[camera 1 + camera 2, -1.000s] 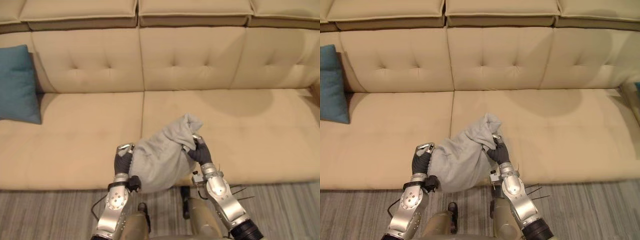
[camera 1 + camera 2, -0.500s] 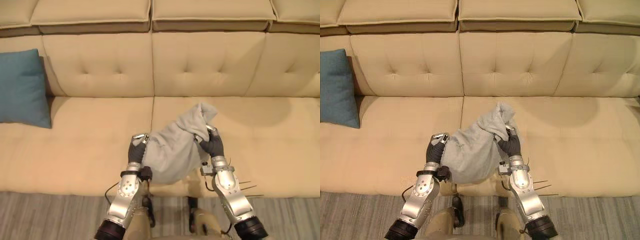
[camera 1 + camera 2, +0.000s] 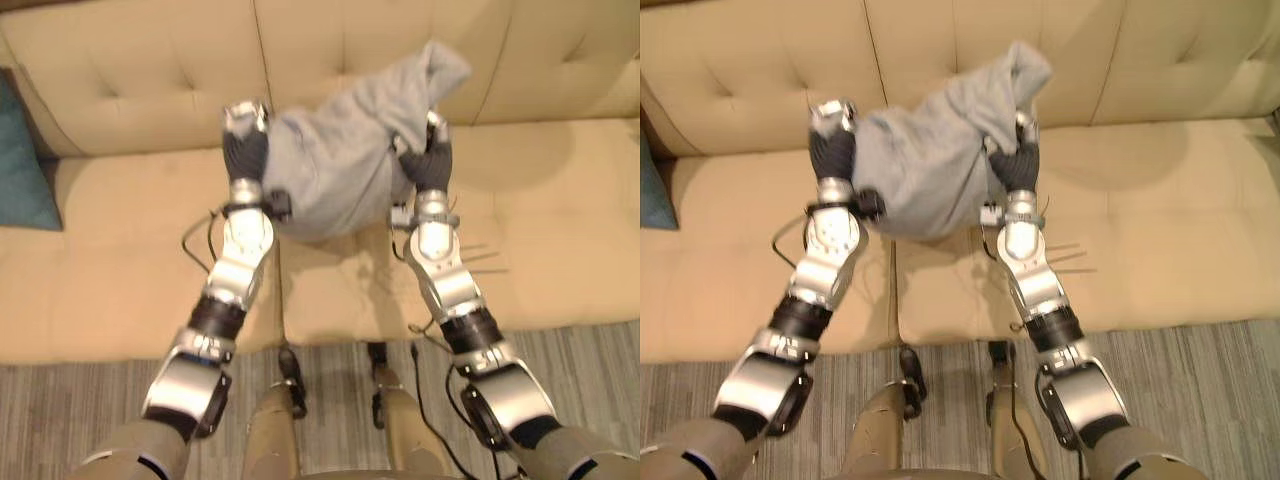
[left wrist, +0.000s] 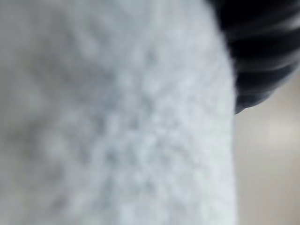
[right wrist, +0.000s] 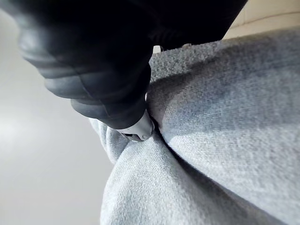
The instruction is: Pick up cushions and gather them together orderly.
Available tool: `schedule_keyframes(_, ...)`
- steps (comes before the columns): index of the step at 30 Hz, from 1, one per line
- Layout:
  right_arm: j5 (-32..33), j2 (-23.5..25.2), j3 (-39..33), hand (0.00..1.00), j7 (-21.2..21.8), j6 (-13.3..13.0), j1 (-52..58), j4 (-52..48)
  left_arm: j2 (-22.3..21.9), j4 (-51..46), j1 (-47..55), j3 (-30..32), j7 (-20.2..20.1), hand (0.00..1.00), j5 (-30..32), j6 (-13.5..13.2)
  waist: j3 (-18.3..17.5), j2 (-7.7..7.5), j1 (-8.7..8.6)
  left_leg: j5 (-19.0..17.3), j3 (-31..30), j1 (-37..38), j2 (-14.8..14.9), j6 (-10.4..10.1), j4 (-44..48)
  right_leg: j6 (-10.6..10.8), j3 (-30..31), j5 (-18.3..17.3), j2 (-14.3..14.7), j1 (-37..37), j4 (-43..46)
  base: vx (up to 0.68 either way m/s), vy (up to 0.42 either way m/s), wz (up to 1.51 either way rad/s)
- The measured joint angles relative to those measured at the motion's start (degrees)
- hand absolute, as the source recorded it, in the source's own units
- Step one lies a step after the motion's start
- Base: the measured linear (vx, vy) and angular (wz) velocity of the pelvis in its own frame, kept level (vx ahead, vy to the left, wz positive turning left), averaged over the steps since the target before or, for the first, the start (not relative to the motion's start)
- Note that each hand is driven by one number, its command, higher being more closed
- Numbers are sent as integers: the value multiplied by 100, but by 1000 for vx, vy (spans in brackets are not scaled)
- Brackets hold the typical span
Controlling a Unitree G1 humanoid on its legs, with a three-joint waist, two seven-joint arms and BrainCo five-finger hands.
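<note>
A beige sofa [image 3: 120,250] lies under and beyond both hands. Its backrest [image 3: 130,90], tufted with shallow button dimples and split by upright seams, rises behind the left hand [image 3: 245,140] and the right hand [image 3: 432,160]. The seat [image 3: 560,240] spreads out to either side of them, and a seam [image 3: 281,295] dividing it runs toward the front edge below the left hand. Nearer than the hands, in front of the sofa, is a grey striped carpet [image 3: 60,400].
</note>
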Motion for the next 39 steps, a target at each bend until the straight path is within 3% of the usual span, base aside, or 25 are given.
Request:
schedule_keyframes(2,-68,118,-243,100,-149,11,-684,529,207,751,-959,128,65,100,-19,32,274,-26,-30,73,1,-229,38,-2,16,-9,-8,51,36,-243,48,-118,-110,1)
schedule_keyframes(7,-175,261,-447,100,-305,182,-1298,959,322,1626,-1859,421,41,100,-329,46,636,-55,-50,210,1,-442,68,-14,-46,-13,-9,72,76,-524,144,-1,-74,-2)
schedule_keyframes(8,-220,299,-446,100,-354,183,-1434,1001,321,1726,-1966,518,41,0,-444,49,718,-58,-57,214,1,-442,73,-19,-58,-13,-5,71,84,-559,184,23,-77,-4)
schedule_keyframes(9,-236,318,-447,0,-367,188,-1548,1028,320,1801,-2064,577,45,0,-548,49,750,-60,-60,236,14,-456,64,-31,-109,-13,15,71,82,-611,193,10,-47,-3)
schedule_keyframes(16,-385,545,-573,0,-538,237,-1920,1033,580,2392,-2761,1001,12,0,-1038,157,844,-82,-40,479,-22,-558,-30,-43,-463,-28,-55,-14,41,-878,333,4,-61,9)
schedule_keyframes(23,-321,303,-627,0,-529,269,-2662,1432,1344,2506,-3520,999,-228,0,-1031,289,866,-91,-44,853,-232,-599,-115,-70,-956,-54,-306,-45,0,-1034,412,-16,-52,18)
schedule_keyframes(27,527,-171,-703,0,-190,219,-3120,1972,1881,2503,-3650,965,-471,0,-1035,281,868,-89,33,942,-333,-615,-143,-60,-1040,-63,-432,-51,-26,-1034,441,-23,-34,15)
schedule_keyframes(32,1221,-827,-724,0,124,167,-3240,2306,2201,2402,-3568,831,-647,0,-1036,240,877,-83,101,1116,-527,-606,-217,-40,-1207,-109,-618,-87,-83,-1033,534,-25,-23,18)
schedule_keyframes(35,1394,-1140,-679,0,220,157,-2936,1950,2285,1515,-2431,846,-751,0,-1028,165,878,-83,97,1140,-549,-458,-250,-45,-1259,-93,-601,-176,-101,-953,632,-20,-13,9)
schedule_keyframes(37,1386,-1317,-619,0,322,108,-2100,1055,2231,812,-1214,898,-878,0,-1018,88,876,-85,81,1120,-564,-253,-247,-54,-1292,-86,-627,-272,-98,-742,662,18,-28,9)
schedule_keyframes(39,1172,-1622,-617,0,562,-103,-697,218,1810,241,382,1067,-1091,0,-1016,48,853,-95,89,1017,-587,18,-231,-103,-1325,-81,-645,-412,-88,-461,667,36,-33,10)
